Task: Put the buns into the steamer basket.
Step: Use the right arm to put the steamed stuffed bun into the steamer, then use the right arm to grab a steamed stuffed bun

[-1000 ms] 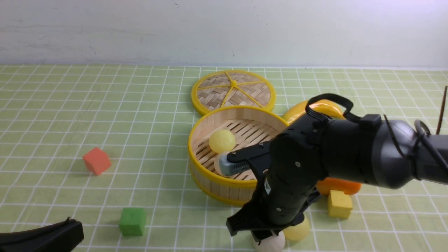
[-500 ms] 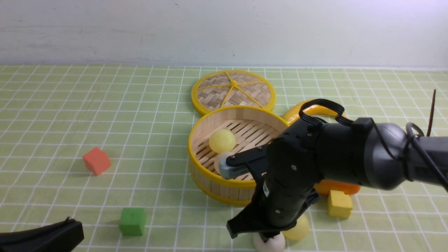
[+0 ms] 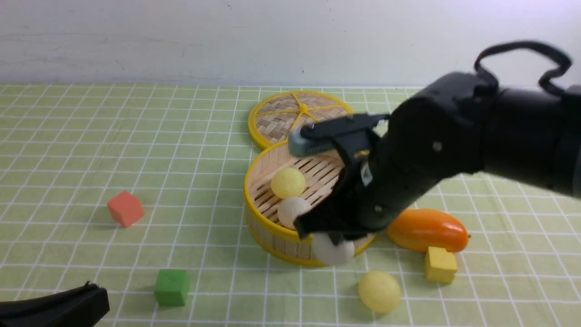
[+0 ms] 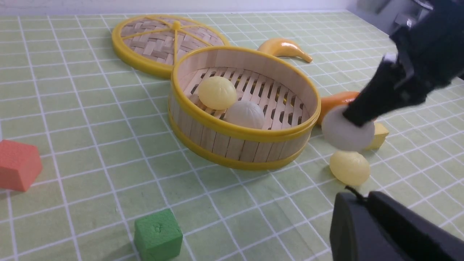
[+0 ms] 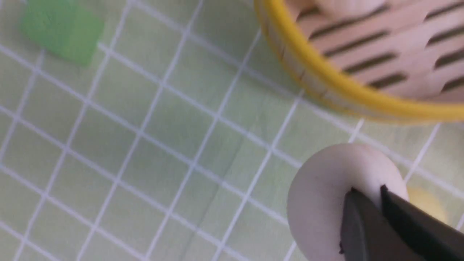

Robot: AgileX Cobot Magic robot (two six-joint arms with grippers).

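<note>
Right gripper (image 5: pixel 367 189): clamped on the held off-white bun (image 3: pixel 332 250), raised above the table (image 3: pixel 218 254), just on the near side of the steamer basket (image 3: pixel 286 245)
Left gripper (image 4: pixel 362 196): well to the near left of the steamer basket; fingers together
Buns inside: one pale yellow bun (image 3: pixel 288 182) and one off-white bun (image 3: pixel 293 212), on the slotted floor of the steamer basket
Loose pale yellow bun (image 3: pixel 379 291): on the table, near right of the steamer basket
Woven lid (image 3: pixel 277 120): just beyond the steamer basket
Glossy orange mango (image 3: pixel 429 230): right of the steamer basket
</note>
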